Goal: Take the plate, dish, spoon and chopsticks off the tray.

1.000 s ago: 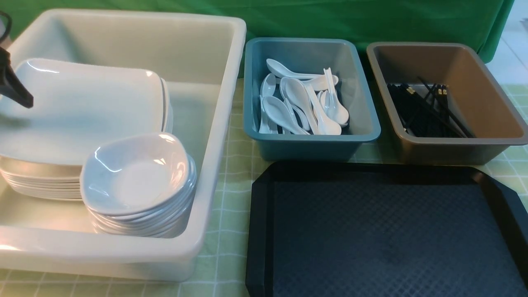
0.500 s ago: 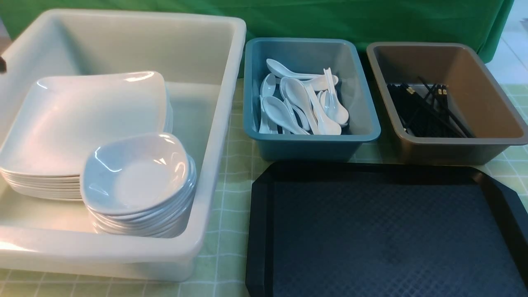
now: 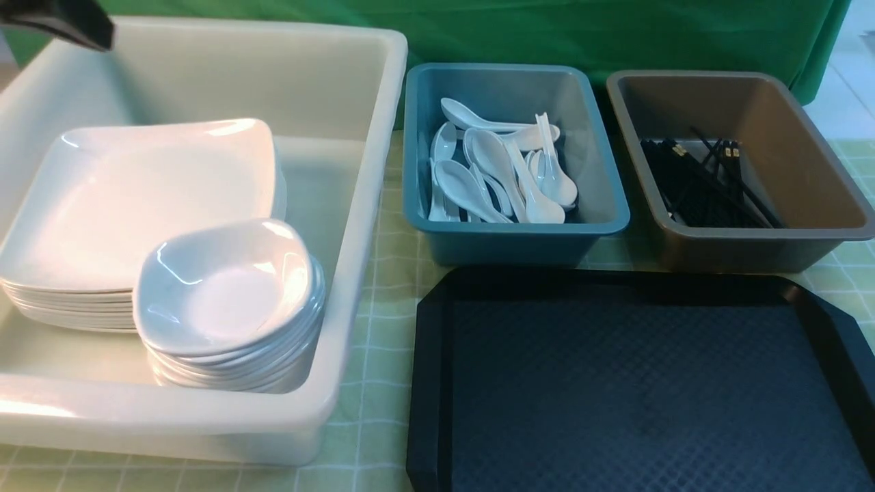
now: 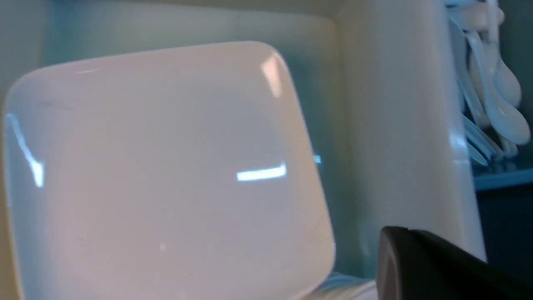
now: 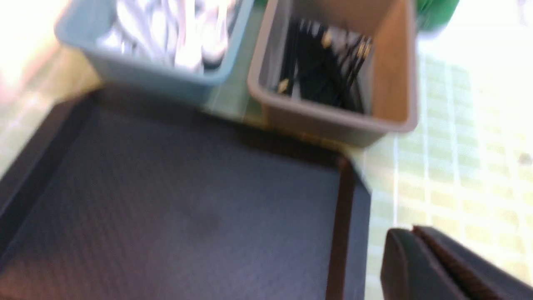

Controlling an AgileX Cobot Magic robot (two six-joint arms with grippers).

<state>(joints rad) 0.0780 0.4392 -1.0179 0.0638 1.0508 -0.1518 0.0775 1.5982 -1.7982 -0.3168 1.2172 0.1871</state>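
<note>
Green checked cloth covers the table, where the black tray [image 3: 636, 383] lies bare, its plate [image 3: 143, 198] now topping the stack in the white tub [image 3: 369, 171], below and right of the left gripper [image 3: 65, 24]. That gripper, gone from view half a second ago, shows again over the tub's far corner, grip state unclear. The right gripper [image 5: 420, 254] hangs over the tray's edge, fingers pressed together.

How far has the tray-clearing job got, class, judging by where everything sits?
Done: the tray is bare; plates and dishes are stacked in the white tub, spoons in the blue bin, chopsticks in the brown bin. In hand: nothing; the left end effector is above the tub's far corner. Left: nothing visible.
</note>
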